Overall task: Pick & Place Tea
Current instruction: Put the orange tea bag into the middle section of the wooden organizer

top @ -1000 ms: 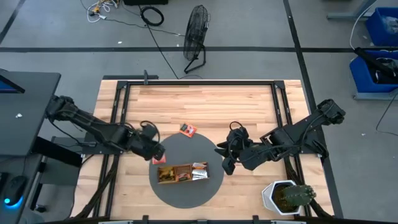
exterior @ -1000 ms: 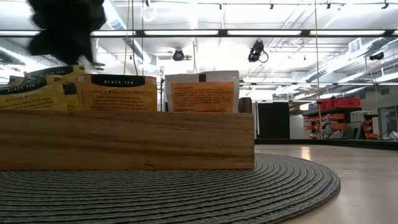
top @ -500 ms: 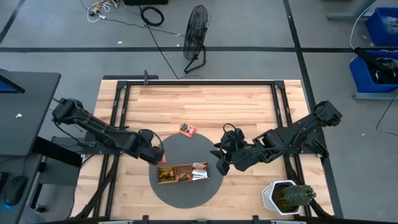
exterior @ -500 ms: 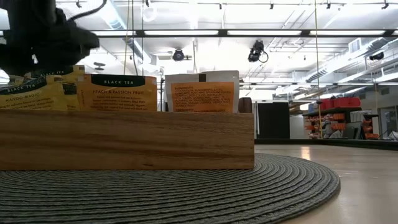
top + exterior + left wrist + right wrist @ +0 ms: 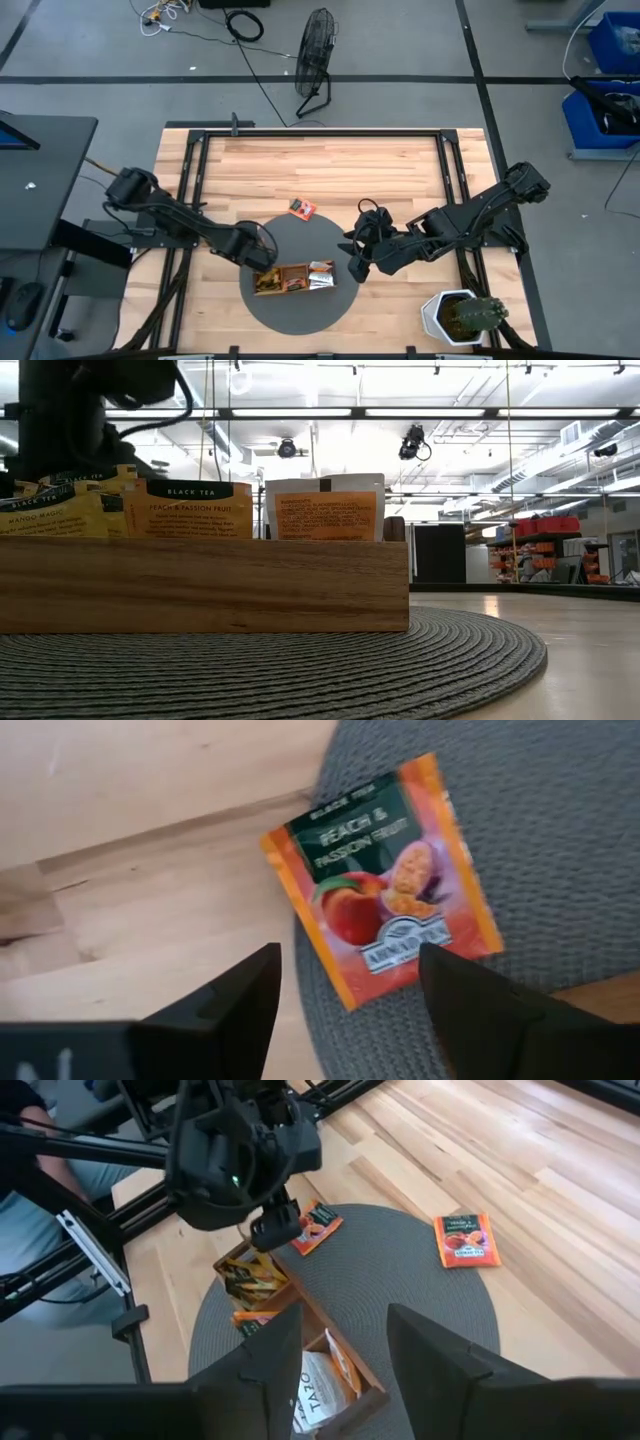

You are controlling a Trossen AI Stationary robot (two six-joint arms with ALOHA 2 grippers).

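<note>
The left gripper hangs low at the left rim of the round grey woven mat, its dark fingers spread wide and empty. Straight below it lies an orange peach-and-passion-fruit tea sachet, flat, mostly on the mat, one corner over the pale wooden table. The right gripper hovers at the mat's right rim, fingers partly open, holding nothing.

Two loose sachets show: that one, and another orange sachet at the mat's far edge. The long wooden compartment tray sits on the mat with several yellow, orange and white sachets standing upright in its compartments.
</note>
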